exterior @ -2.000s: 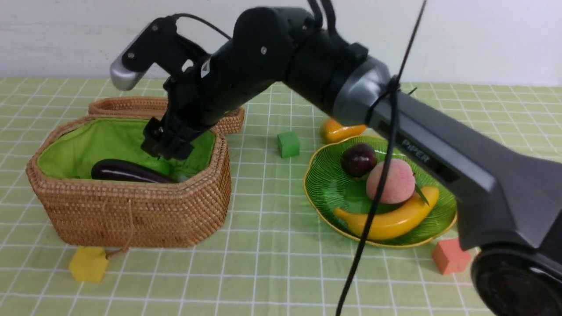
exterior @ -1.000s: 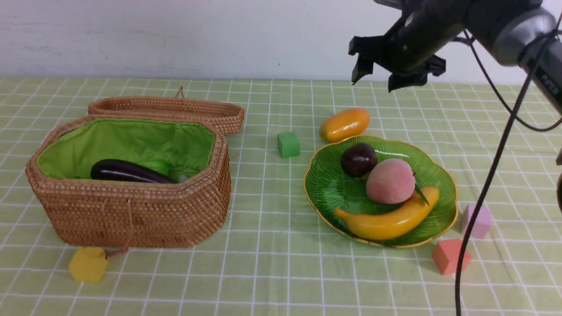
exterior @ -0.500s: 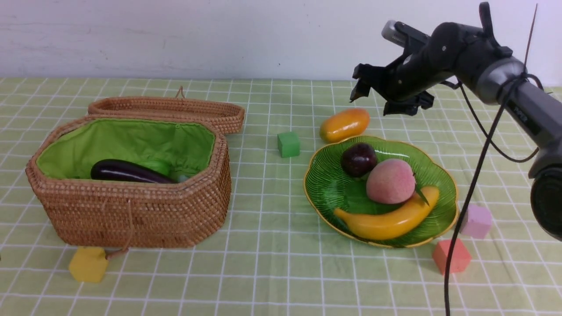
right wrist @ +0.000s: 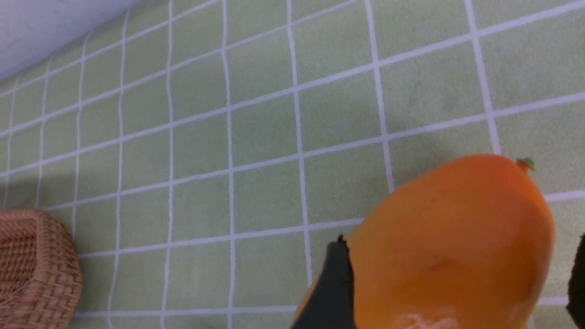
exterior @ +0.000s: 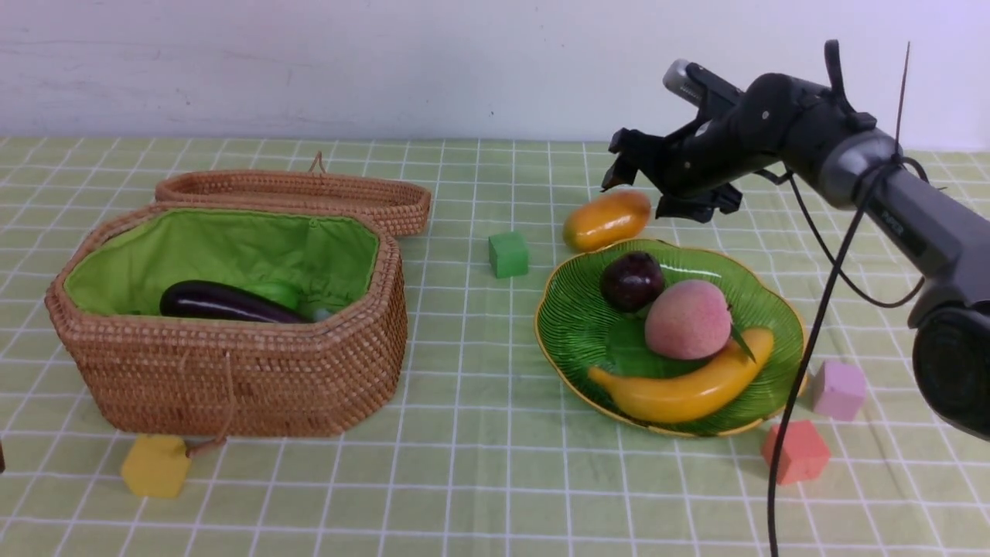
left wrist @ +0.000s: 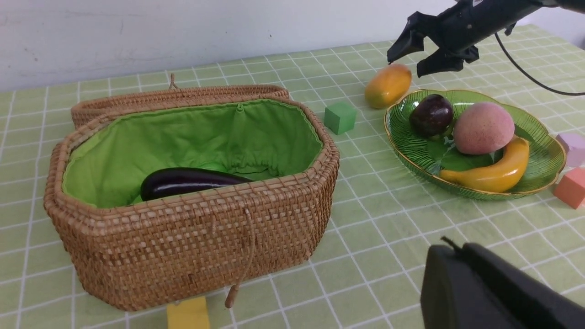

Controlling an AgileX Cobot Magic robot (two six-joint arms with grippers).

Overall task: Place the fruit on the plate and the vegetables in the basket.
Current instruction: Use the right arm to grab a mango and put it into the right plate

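The left pincer [left wrist: 461,274], seen only as a dark block in its own wrist view, is closed together. In the basket [exterior: 232,379] the eggplant [exterior: 224,303] is laid on the green lining, and the lid [exterior: 294,193] is set just behind. The mango [exterior: 603,222] is found on the bench [exterior: 464,464], just behind the plate [exterior: 576,333], on which the mangosteen [exterior: 632,281], peach [exterior: 687,319] and banana [exterior: 688,391] are gathered. The right pincer [exterior: 646,193] is held with jaws spread apart, one on either side of the mango's end. White lettering on the right arm [exterior: 901,224] is too blurred to be read.
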